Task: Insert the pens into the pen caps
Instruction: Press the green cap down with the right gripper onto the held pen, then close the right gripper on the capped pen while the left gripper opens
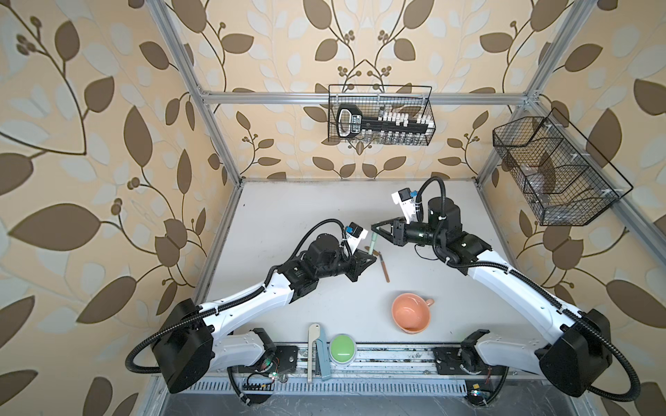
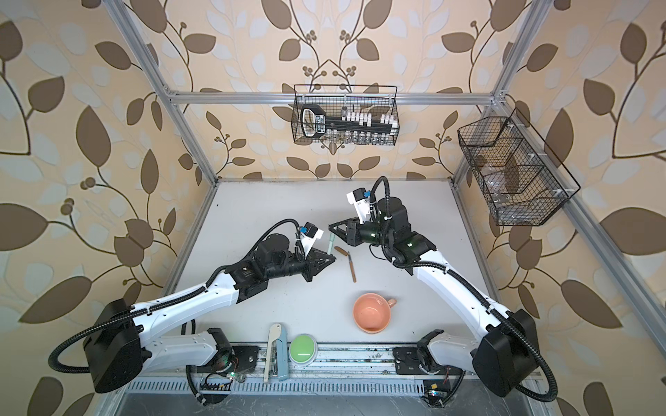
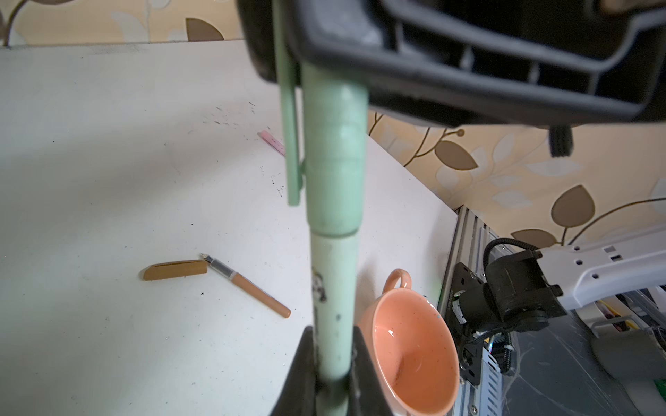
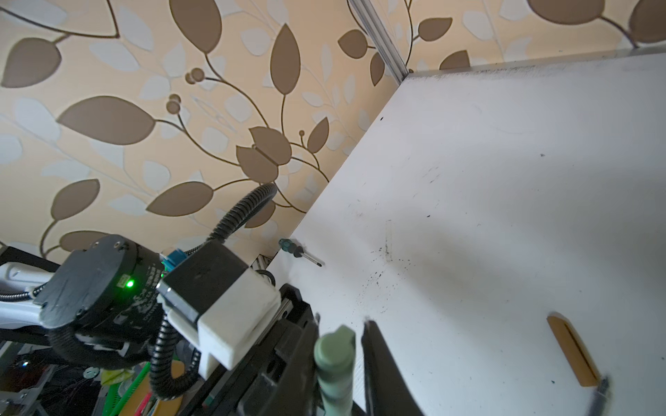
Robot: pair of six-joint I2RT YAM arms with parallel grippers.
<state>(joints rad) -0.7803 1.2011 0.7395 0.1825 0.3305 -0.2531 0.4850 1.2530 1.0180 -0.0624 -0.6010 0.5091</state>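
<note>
The green pen [image 3: 333, 306], clamped in the left gripper [image 3: 333, 378], is seated in the green cap [image 3: 333, 151]; the right gripper's closure cannot be told. The tan pen [image 3: 252, 288] and tan cap [image 3: 176, 270] are not yet joined.

The green pen [image 3: 333, 306] has a smooth, pale plastic barrel, scuffed with dark marks. The green cap [image 3: 333, 155] is the same plastic with a soft satin sheen. The brown cap [image 3: 175, 270] and brown pen [image 3: 261, 294] are matt plastic; the pen has a translucent grip section and a metal nib. The cup [image 3: 414, 360] is glossy glazed ceramic, finely speckled. The table [image 3: 108, 162] is a smooth, matt white board flecked with dark specks. The frame rail [image 1: 270, 97] is brushed aluminium. The basket [image 1: 380, 86] is black coated wire.
</note>
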